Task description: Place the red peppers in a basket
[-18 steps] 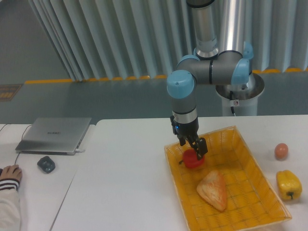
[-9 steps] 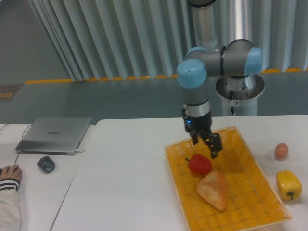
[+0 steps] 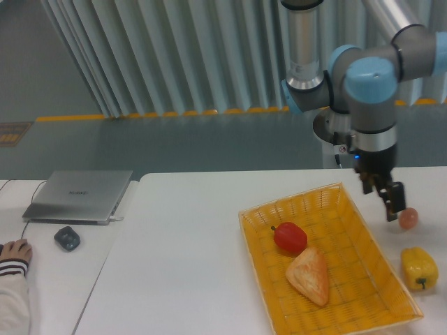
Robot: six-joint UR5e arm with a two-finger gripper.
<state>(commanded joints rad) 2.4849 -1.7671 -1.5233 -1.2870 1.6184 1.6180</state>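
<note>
The gripper [image 3: 391, 202] has swung right, past the basket [image 3: 363, 209] edge; jaws wide open, empty; red pepper [image 3: 290, 237] lies inside.

no text can be read

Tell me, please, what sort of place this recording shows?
Probably a robotics lab or test cell: a UR5e arm on a pedestal behind a white table, a laptop and mouse at an operator's desk, and yellow floor tape.
</note>
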